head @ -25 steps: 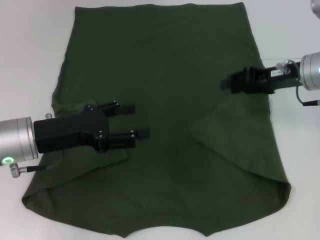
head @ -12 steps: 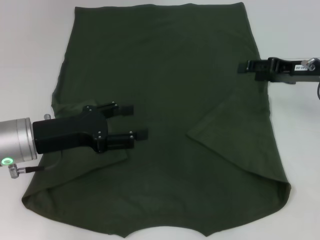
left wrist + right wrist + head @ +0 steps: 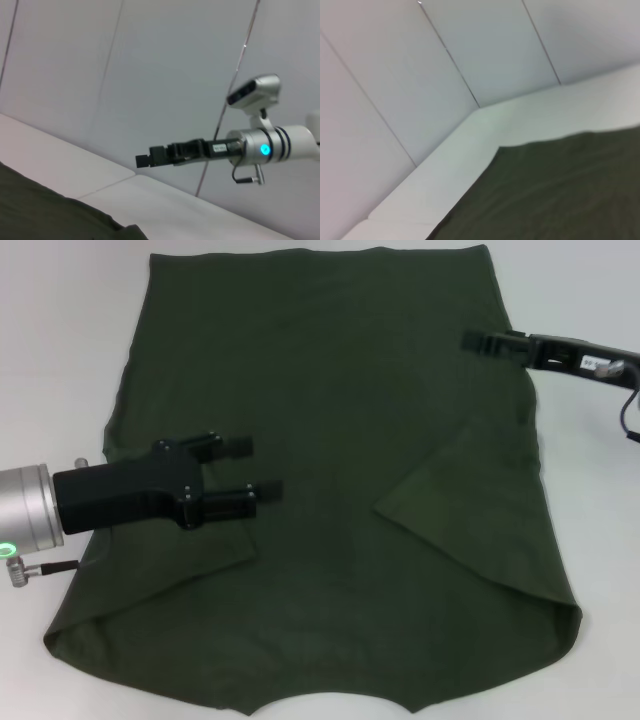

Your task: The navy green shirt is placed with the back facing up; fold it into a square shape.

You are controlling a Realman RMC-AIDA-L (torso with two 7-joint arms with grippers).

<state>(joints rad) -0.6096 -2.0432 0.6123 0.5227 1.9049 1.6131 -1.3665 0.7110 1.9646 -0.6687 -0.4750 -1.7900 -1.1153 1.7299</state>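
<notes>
The navy green shirt (image 3: 330,440) lies spread flat across the white table (image 3: 60,350), plain side up, filling most of the head view; both sleeves are folded inward onto the body, each making a slanted flap, one beneath the left gripper and one below the right gripper, nearer the robot.

The left gripper (image 3: 258,468) hangs over the shirt's left half, just above the folded sleeve flap; its two black fingers (image 3: 238,445) stand parted with a clear gap between them, and nothing sits in that gap; the cloth lies flat under it, with no fold lifted. Its silver forearm reaches in from the left edge, a green light glowing on the cuff.

The right gripper (image 3: 478,341) is up by the shirt's right edge, on the far side of the right sleeve flap and well apart from it; it shows edge-on as a thin black bar, so I cannot tell how far its fingers are parted, and no cloth hangs from it. The left wrist view catches this same gripper (image 3: 145,160) in the air above the table, with a blue light on its silver wrist.

The right wrist view shows only a corner of the shirt (image 3: 555,190) lying on the table (image 3: 470,165), pale wall panels behind.
</notes>
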